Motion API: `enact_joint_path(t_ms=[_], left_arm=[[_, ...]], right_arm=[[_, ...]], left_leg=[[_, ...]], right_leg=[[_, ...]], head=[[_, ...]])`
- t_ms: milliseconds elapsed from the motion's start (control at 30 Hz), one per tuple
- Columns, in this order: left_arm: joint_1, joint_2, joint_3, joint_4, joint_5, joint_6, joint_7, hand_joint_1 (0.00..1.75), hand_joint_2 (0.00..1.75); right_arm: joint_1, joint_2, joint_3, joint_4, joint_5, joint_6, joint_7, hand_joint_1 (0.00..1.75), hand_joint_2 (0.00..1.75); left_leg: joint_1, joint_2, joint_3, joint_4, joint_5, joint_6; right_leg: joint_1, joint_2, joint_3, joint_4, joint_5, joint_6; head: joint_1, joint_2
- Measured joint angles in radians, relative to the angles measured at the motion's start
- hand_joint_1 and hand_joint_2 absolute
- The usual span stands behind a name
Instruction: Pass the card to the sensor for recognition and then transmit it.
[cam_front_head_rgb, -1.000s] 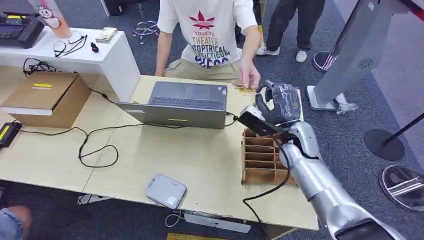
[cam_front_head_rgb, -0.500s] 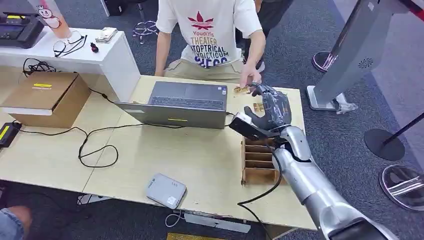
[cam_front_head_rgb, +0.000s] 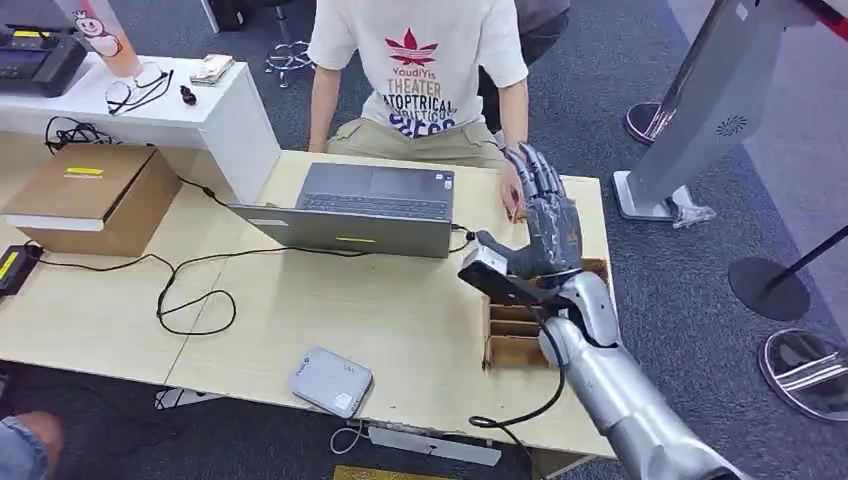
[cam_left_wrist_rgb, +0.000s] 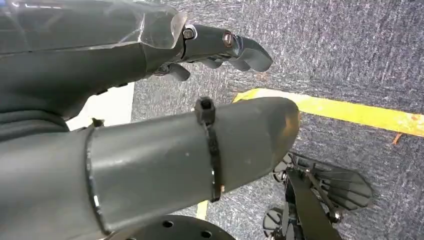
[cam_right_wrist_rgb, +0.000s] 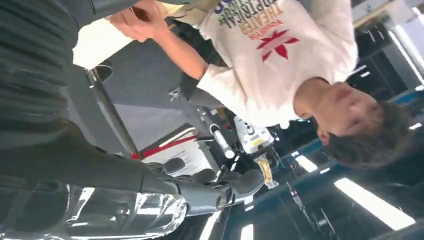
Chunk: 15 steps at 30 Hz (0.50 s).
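My right hand (cam_front_head_rgb: 548, 228) is raised over the table's far right part, fingers stretched up and apart, holding nothing. Just behind its fingertips a person's hand (cam_front_head_rgb: 513, 197) rests on the table (cam_front_head_rgb: 380, 300); my hand hides whatever lies under it. In the right wrist view my right hand (cam_right_wrist_rgb: 100, 180) comes in empty, and the person's hand (cam_right_wrist_rgb: 134, 20) is at the table's edge. A small grey-white box, probably the sensor (cam_front_head_rgb: 332, 381), lies near the front edge. My left hand (cam_left_wrist_rgb: 150, 150) hangs over the carpet with nothing in it, fingers loosely apart.
A wooden slotted rack (cam_front_head_rgb: 512, 335) stands right below my right wrist. A grey laptop (cam_front_head_rgb: 370, 205) sits mid-table, with black cables (cam_front_head_rgb: 195, 290) running leftward. At far left is a cardboard box (cam_front_head_rgb: 90, 195). A grey kiosk stand (cam_front_head_rgb: 700, 110) rises beyond the right edge.
My right hand has shifted slightly left and lower in the picture, and its curled fingers have straightened upward. The person's hand slid toward the robot's side, now behind my fingers.
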Motion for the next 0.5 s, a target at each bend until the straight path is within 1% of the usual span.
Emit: enact_joint_path(t_ms=[167, 300, 500], left_arm=[[0.001, -0.004, 0.000, 0.000, 0.011, 0.008, 0.002, 0.00, 0.00], [0.003, -0.006, 0.000, 0.000, 0.024, 0.015, 0.004, 0.00, 0.00], [0.009, -0.008, 0.010, 0.000, 0.053, 0.016, 0.004, 0.00, 0.00]], right_arm=[[0.104, -0.018, -0.014, -0.153, -0.084, -0.045, -0.047, 0.00, 1.75], [0.193, -0.029, -0.033, -0.266, -0.162, -0.048, -0.081, 0.00, 1.75], [0.325, -0.036, -0.040, -0.390, -0.198, -0.045, -0.104, 0.00, 1.75]], left_leg=[[0.000, 0.000, 0.000, 0.000, 0.000, 0.000], [0.000, 0.000, -0.001, 0.000, 0.000, 0.000], [0.000, 0.000, -0.001, 0.000, 0.000, 0.000]], right_leg=[[0.000, 0.000, 0.000, 0.000, 0.000, 0.000], [0.000, 0.000, 0.000, -0.001, 0.000, 0.000], [0.000, -0.001, 0.000, -0.001, 0.000, 0.000]], head=[[0.000, 0.000], [0.000, 0.000], [0.000, 0.000]])
